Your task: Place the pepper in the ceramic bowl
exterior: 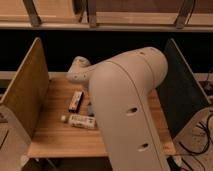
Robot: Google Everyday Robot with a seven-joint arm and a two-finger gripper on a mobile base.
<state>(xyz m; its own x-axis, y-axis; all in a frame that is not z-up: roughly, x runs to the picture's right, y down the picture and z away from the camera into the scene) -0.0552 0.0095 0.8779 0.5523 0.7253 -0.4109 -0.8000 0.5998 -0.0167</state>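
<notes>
Arm (125,110) fills frame centre, hiding the pepper and the gripper, whose state cannot be told; only a bowl (90,108) sliver shows beside a carton and a bottle on the surface (55,137), so placement appears unfinished.

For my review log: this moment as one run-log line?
arm over table | gripper hidden, state unclear | ceramic bowl edge showing | pepper unseen | a carton and a bottle beside bowl
</notes>
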